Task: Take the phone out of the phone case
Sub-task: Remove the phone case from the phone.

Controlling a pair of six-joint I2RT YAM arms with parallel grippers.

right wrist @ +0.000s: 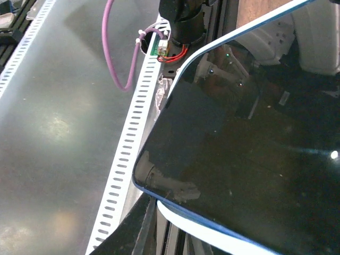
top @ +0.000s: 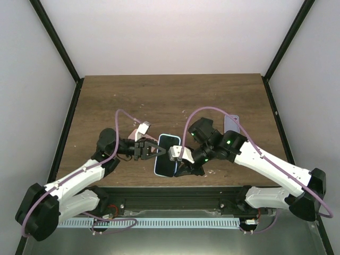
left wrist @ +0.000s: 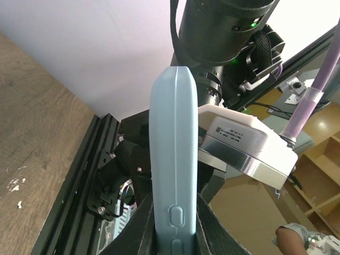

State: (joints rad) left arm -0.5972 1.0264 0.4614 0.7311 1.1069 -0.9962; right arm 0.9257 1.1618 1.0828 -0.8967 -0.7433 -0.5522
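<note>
The phone (top: 169, 151) in its pale blue phone case (left wrist: 174, 159) is held up in the air over the middle of the desk's near part, long axis front-to-back, squarely between both arms — my left gripper (top: 152, 150) clamps its left rim, my right gripper (top: 178, 155) meets the right — hold unclear.

We record the top external camera fixed high behind the rig, looking down on the whole table (top: 170, 95), near edge at 6 o'clock. Both wrist cameras sit very close. The left sights along the case (left wrist: 172, 159) edge, the right across the phone (right wrist: 244, 159) screen. All three views share that phone.
</note>
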